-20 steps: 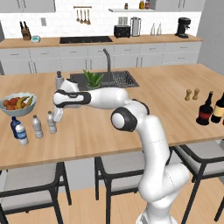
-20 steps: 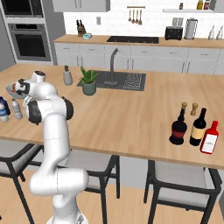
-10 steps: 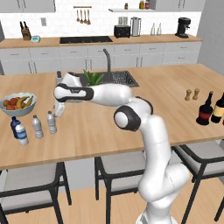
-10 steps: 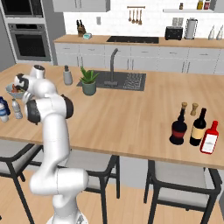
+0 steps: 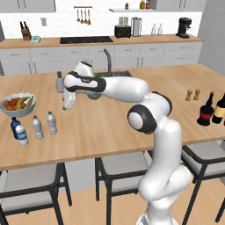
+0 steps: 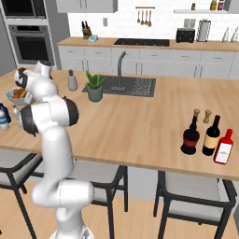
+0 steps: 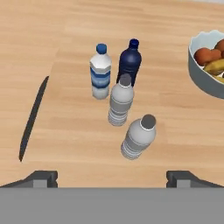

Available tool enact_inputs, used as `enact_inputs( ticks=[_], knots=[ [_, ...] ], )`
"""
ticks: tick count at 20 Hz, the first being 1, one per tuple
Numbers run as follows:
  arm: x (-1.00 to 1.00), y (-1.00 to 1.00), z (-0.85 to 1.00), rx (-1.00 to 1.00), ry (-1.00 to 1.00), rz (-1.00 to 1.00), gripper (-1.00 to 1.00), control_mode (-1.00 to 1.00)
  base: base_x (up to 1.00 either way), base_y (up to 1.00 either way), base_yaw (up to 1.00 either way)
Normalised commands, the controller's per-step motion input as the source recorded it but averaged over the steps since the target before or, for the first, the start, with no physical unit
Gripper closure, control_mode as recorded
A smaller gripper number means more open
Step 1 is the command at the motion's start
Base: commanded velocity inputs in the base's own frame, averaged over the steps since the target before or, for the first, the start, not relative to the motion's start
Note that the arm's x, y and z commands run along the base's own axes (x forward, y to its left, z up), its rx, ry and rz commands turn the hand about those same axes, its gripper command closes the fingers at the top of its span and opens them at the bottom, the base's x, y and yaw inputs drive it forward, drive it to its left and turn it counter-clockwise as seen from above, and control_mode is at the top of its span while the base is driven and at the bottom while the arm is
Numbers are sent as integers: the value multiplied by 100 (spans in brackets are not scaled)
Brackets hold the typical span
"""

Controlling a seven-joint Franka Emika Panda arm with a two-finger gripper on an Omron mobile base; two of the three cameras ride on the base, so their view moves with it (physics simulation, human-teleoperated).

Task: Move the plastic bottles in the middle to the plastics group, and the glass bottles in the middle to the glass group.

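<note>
Raised since earlier: end effector (image 7: 111,175) | released, holding nothing | above plastic bottles (image 7: 138,136) standing by plastics group (image 7: 101,70)

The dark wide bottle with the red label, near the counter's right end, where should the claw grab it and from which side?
Probably the wide bottle is best gripped around its broad round body, below the narrow neck, coming level from its open left. It stands upright, and the brown wine bottle stands close on its right, so that side looks crowded. The claw hangs open.
</note>
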Motion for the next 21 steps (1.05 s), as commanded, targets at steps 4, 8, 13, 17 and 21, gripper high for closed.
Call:
enact_inputs(
  ticks=[4, 8, 13, 17, 21],
  knots=[
    [-96, -46, 0, 2, -2, -20, -100, -100, 0, 0, 0],
    [-91, -57, 0, 4, 0, -22, -100, -100, 0, 0, 0],
    [-88, -66, 0, 5, 0, -25, -100, -100, 0, 0, 0],
    [-88, -61, 0, 11, -6, -20, -100, -100, 0, 0, 0],
    [-50, -48, 0, 16, -9, -4, -100, -100, 0, 0, 0]
  ],
)
